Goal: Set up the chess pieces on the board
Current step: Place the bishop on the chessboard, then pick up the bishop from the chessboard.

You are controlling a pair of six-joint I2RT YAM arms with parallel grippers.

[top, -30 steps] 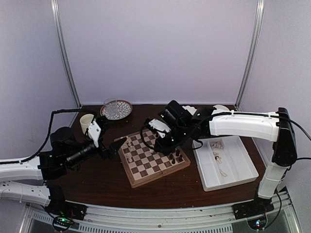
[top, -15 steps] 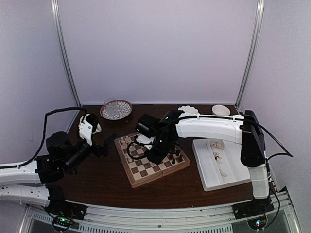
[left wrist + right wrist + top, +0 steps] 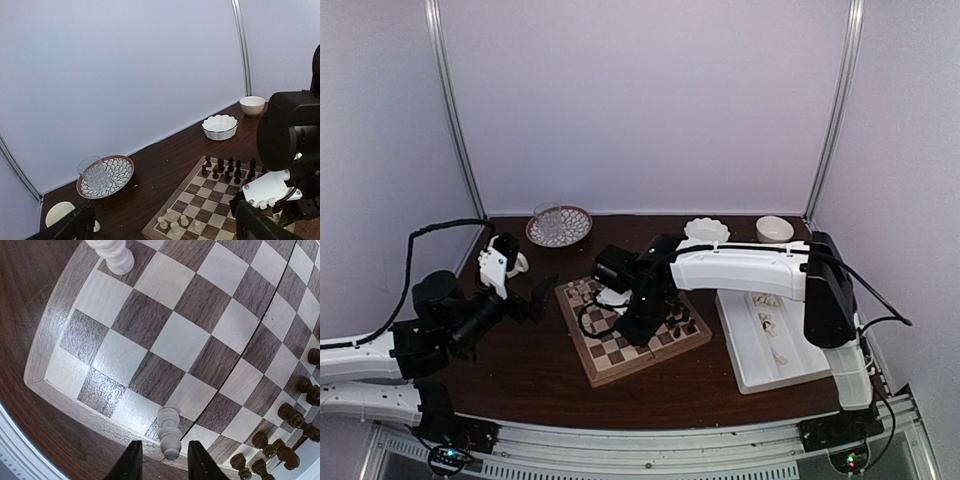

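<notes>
The wooden board [image 3: 620, 352] lies at the table's middle. In the right wrist view a cream-white chess piece [image 3: 169, 432] stands upright on an edge square of the board [image 3: 175, 340], between the spread fingertips of my right gripper [image 3: 165, 465], with a gap on each side. Another white piece [image 3: 112, 252] stands by the adjoining edge. Dark brown pieces [image 3: 295, 412] crowd the opposite side. My left gripper [image 3: 542, 295] hovers left of the board, wide open and holding nothing. A few white pieces [image 3: 172, 222] show at the board's near corner in its wrist view.
A white tray [image 3: 810, 345] with loose white pieces sits right of the board. At the back stand a patterned plate [image 3: 575, 228] with a glass [image 3: 548, 218], a cream cup [image 3: 512, 258], a scalloped bowl [image 3: 707, 230] and a small bowl [image 3: 774, 228].
My right arm has lowered over the board and its jaws have parted, leaving the white piece standing. The left gripper has drawn back to the left and opened wider.
</notes>
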